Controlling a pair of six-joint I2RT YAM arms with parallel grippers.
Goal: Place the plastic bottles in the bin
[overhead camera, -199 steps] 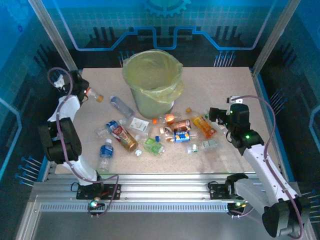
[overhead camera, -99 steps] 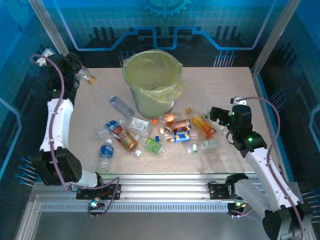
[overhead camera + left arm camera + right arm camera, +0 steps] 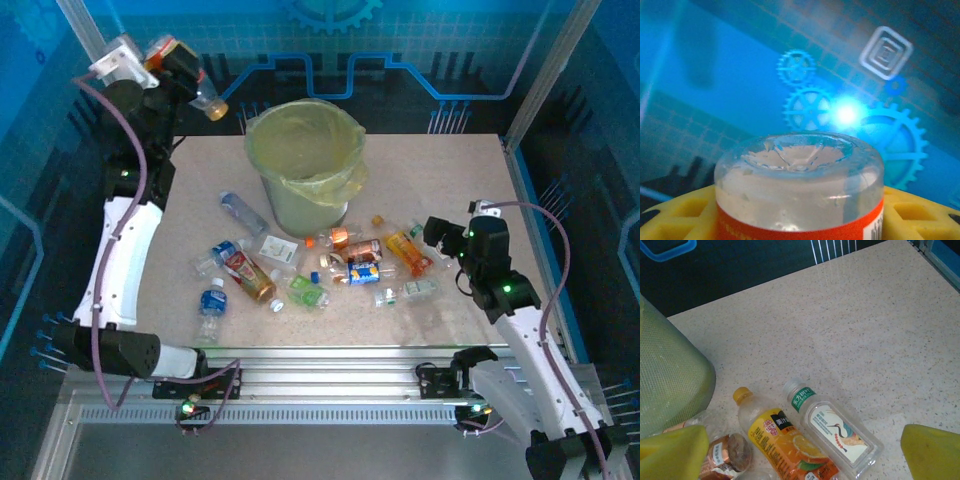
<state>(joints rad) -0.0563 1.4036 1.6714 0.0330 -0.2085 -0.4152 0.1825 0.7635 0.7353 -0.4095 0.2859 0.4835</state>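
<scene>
The right wrist view's edges cut off the bin [image 3: 670, 370] and the orange-labelled bottle [image 3: 785, 442].

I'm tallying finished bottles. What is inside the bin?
From above, the bin shows its yellow-green bag lining and no bottle I can make out; the bottom is dim and partly covered by the bag's folds.

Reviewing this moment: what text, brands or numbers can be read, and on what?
"东方树叶", seemingly: green neck band of the clear bottle.
Too blurred: characters on a dark patch of the orange juice bottle.
Unreadable: fine print and barcode on the orange label of the raised bottle.
Too small: labels of the other bottles, top view.
</scene>
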